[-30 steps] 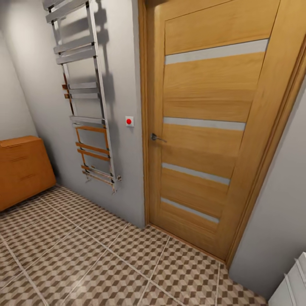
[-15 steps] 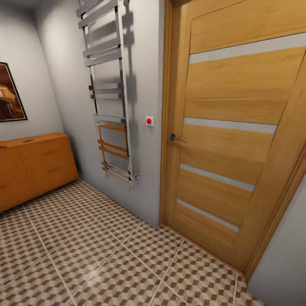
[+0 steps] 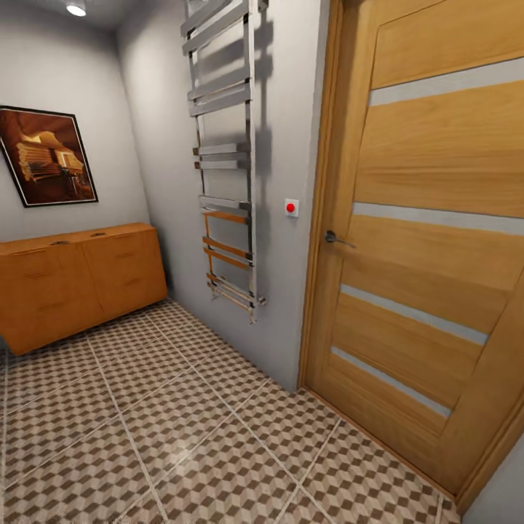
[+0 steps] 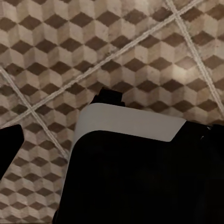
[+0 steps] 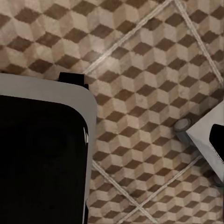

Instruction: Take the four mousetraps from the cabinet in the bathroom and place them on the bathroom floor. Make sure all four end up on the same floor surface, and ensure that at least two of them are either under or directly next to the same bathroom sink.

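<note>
The low orange-brown cabinet [image 3: 73,284] stands against the far wall at the left of the head view, its front panels shut. Small dark things, likely mousetraps, lie on top of it; the sink is out of view. The cube-patterned bathroom floor [image 3: 182,437] spreads from the cabinet toward me. Both wrist views look down on the same tiles [image 4: 70,46] [image 5: 140,70], past the dark and white bulk of my own body [image 4: 140,177] [image 5: 42,149].
A wooden door [image 3: 437,240] with a lever handle [image 3: 335,238] fills the right side and is closed. A chrome towel rail [image 3: 225,160] hangs on the grey wall beside it, next to a red button [image 3: 291,207]. A framed picture [image 3: 47,156] hangs above the cabinet.
The camera has swung left: the door and rail slid right in the picture, more of the cabinet and the framed picture came into view, and the white unit at lower right left it.
</note>
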